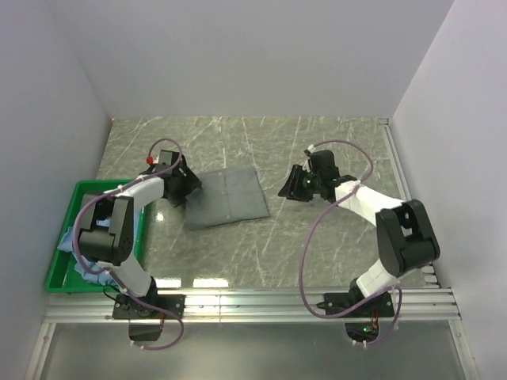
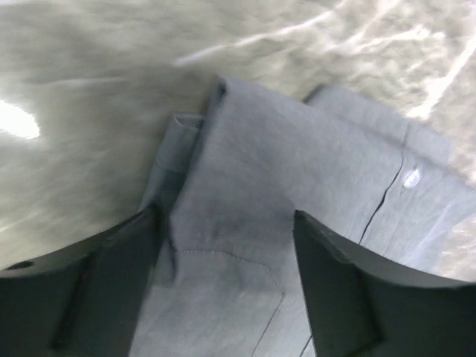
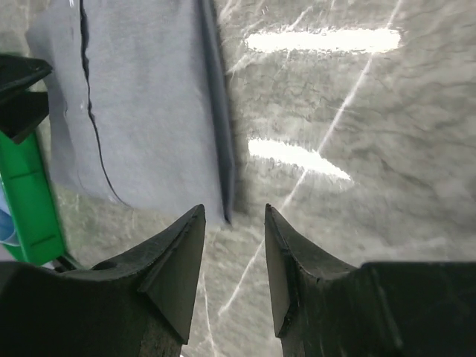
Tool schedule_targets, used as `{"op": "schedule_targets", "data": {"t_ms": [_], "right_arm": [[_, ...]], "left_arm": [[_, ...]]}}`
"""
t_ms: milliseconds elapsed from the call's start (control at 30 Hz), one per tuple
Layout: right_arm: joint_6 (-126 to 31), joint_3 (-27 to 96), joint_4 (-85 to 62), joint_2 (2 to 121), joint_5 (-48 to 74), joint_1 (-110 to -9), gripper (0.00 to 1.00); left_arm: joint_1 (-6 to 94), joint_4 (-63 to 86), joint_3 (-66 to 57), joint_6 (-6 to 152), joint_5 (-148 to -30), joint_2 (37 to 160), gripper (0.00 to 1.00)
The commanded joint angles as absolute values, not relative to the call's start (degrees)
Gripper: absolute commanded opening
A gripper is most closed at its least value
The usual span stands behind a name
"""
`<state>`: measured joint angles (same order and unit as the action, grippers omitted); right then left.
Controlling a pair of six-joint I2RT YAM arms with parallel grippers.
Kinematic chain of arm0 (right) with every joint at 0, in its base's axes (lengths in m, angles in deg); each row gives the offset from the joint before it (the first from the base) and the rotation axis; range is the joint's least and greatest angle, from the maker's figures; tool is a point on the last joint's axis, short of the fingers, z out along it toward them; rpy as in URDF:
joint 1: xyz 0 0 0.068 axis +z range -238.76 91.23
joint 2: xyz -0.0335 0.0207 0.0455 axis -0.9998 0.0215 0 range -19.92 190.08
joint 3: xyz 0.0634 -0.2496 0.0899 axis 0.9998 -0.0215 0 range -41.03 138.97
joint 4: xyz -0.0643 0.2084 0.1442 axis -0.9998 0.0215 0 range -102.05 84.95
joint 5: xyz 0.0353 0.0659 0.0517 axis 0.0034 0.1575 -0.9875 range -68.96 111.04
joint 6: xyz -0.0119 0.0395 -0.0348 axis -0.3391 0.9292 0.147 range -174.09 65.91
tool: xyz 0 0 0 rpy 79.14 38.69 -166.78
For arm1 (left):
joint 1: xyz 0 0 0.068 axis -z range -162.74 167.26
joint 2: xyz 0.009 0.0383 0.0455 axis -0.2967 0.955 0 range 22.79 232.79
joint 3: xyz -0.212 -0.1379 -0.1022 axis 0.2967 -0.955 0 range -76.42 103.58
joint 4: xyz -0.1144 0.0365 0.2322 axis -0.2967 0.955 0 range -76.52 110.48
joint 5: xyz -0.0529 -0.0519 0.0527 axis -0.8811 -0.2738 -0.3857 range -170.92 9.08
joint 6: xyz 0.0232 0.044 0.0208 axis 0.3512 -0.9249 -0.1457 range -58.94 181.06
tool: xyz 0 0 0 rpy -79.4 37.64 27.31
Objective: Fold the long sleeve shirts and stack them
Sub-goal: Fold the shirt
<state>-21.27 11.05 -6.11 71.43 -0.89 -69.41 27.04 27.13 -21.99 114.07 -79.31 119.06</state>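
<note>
The grey-green shirt [image 1: 227,198] lies folded into a flat rectangle in the middle of the table. My left gripper [image 1: 184,188] is open at its left edge. In the left wrist view the gripper [image 2: 227,216] hangs over the shirt [image 2: 297,171], its fingers [image 2: 111,282] spread either side of the cloth near a folded corner. My right gripper [image 1: 288,191] is open and empty just right of the shirt. In the right wrist view the gripper [image 3: 234,212] is over bare table, just short of the shirt's [image 3: 149,97] corner. Light blue cloth [image 1: 70,236] lies in the bin, mostly hidden by the left arm.
A green plastic bin [image 1: 59,273] stands at the table's left side beside the left arm; its wall also shows in the right wrist view [image 3: 30,193]. White walls close off the back and sides. A metal rail [image 1: 253,305] runs along the near edge.
</note>
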Motion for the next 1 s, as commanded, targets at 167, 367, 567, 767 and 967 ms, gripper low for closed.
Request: {"op": "schedule_targets", "data": {"t_ms": [167, 367, 567, 767, 967], "right_arm": [[-26.9, 14.5, 5.0, 54.5, 14.4, -69.9, 0.58], [-24.0, 12.3, 8.1, 43.5, 16.4, -72.1, 0.90], [-21.0, 9.6, 10.5, 36.8, 19.7, -74.1, 1.00], [-19.8, 6.9, 13.7, 31.2, 26.0, -74.9, 1.00], [-18.1, 3.2, 14.1, 25.2, 29.5, -76.3, 1.00]], "left_arm": [[35.2, 40.7, -15.4, 103.1, -62.7, 106.1, 0.92], [51.1, 42.7, -11.9, 95.3, -55.0, 104.0, 0.90], [65.7, 41.3, -7.2, 91.7, -50.7, 111.5, 0.86], [75.7, 41.7, 1.9, 83.9, -42.8, 126.7, 0.86], [78.3, 38.3, 4.3, 77.6, -40.8, 134.6, 0.82]]}}
